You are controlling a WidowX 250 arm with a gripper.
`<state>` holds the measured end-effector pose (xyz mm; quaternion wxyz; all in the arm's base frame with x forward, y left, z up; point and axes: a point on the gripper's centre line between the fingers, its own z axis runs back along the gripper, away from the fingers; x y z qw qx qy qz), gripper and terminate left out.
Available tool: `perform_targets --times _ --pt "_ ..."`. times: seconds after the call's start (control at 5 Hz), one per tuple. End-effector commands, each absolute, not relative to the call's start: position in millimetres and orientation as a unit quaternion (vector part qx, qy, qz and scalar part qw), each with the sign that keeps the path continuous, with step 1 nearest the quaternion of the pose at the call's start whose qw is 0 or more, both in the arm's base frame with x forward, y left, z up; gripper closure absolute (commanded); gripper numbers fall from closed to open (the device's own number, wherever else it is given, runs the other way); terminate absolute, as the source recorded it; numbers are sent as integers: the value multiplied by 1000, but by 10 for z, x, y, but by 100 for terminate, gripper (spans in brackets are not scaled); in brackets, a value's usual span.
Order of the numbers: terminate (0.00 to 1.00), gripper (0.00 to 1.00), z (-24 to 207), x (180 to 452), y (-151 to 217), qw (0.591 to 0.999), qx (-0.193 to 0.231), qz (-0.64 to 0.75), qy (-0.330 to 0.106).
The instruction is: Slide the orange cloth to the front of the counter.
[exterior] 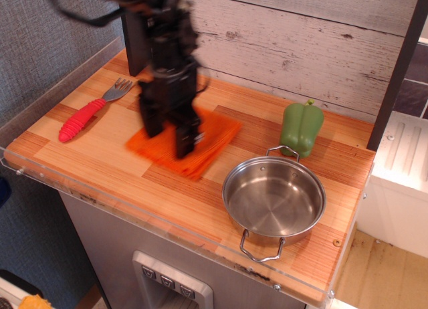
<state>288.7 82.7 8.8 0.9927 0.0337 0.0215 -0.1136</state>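
Note:
The orange cloth (212, 136) lies flat in the middle of the wooden counter (120, 175), left of the steel pan. It is blurred by motion. My gripper (169, 136) stands on top of the cloth, pointing down. Its two fingers (186, 143) are spread apart and press on the cloth's left half. The black arm above it is also blurred and hides part of the cloth's back edge.
A red-handled fork (83, 115) lies at the left. A green bell pepper (301, 127) stands at the back right. A steel pan (273, 200) sits at the front right, close to the cloth's right corner. A clear acrylic rim (134, 219) edges the front.

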Motion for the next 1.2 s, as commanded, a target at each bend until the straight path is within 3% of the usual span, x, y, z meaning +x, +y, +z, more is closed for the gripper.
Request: perform_targets --times 0.0,0.4,0.8,1.0 --pt "0 0 277 2427 1201 994 34 -102 15" --pt "0 0 335 2485 1081 990 28 -140 -4" --pt "0 0 1027 2610 995 984 14 -158 -81" --pt "0 0 1246 2517 1109 988 15 -127 -81"
